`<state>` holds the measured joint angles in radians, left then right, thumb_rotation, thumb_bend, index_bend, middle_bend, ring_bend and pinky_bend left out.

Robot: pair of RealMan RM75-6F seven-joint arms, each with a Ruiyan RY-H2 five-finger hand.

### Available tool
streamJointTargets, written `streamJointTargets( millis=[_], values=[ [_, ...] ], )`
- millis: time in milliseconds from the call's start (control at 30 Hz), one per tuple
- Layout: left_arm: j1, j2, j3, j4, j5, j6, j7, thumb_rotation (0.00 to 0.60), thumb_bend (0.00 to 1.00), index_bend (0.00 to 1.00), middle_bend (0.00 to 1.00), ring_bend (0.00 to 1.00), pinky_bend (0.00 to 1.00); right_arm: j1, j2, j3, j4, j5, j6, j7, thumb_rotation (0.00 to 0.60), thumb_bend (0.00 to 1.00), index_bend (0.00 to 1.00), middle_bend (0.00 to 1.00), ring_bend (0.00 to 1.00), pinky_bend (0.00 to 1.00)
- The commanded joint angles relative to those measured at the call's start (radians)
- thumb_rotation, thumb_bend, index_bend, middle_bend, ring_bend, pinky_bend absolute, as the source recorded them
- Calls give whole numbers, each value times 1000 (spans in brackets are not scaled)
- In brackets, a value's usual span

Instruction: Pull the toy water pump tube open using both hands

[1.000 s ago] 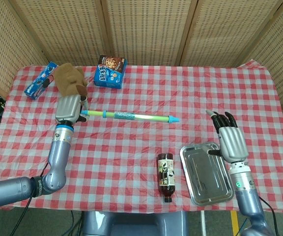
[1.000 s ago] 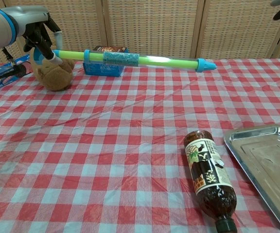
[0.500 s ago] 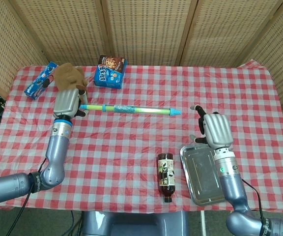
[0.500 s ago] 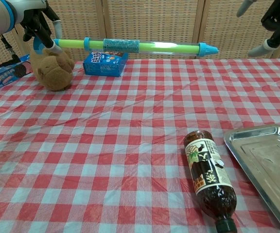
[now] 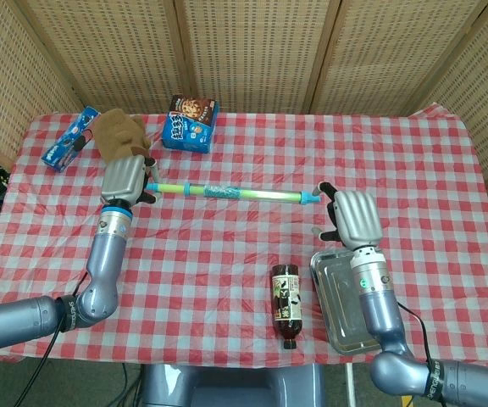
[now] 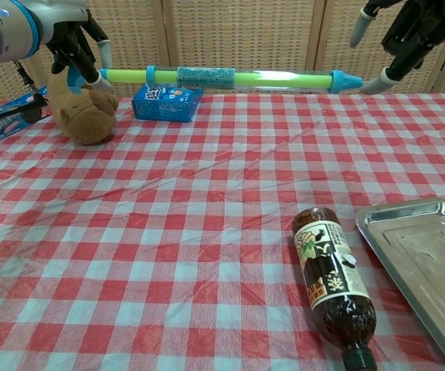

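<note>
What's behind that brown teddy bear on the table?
Behind the teddy bear lies a blue snack packet, showing to its left. Nearly the whole packet is in view.

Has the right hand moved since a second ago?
Yes. The right hand has shifted left, from over the metal tray's right side to the pump tube's blue tip.

The bench point(image 5: 227, 254) wears a red-and-white checked cloth. A brown glass bottle point(image 5: 285, 305) lies at six o'clock beside a steel tray point(image 5: 339, 318). A brown plush toy point(image 5: 119, 136) and blue snack boxes point(image 5: 190, 123) sit at eleven.
</note>
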<state>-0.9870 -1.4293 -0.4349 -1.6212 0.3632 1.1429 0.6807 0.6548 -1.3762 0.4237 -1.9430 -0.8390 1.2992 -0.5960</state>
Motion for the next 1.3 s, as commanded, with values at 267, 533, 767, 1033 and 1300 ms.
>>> streamJointTargets(
  millis=[267,533,767,1033,1300],
  values=[
    [-25,-3,-2,-21,-28,1,-3,600,578,886,921,864,732,26,-24,-16,27,30,5,3,600,235,477,1000,1000,634],
    [-32,7,3,-48,-34,7,-7,600,579,886,921,864,732,41,-38,-26,38,31,21,0,600,245,493,1000,1000,634],
    [-32,18,10,-55,-42,7,-11,600,579,886,921,864,732,52,-54,-23,55,21,41,5,600,246,487,1000,1000,634],
    [-31,35,17,-67,-32,-2,-29,600,578,886,921,864,733,68,-78,-30,83,29,52,-8,600,246,482,1000,1000,633],
    [-28,52,26,-81,-23,-15,-47,600,578,886,921,864,732,85,-96,-33,120,45,46,-16,600,259,489,1000,1000,633]
  ],
)
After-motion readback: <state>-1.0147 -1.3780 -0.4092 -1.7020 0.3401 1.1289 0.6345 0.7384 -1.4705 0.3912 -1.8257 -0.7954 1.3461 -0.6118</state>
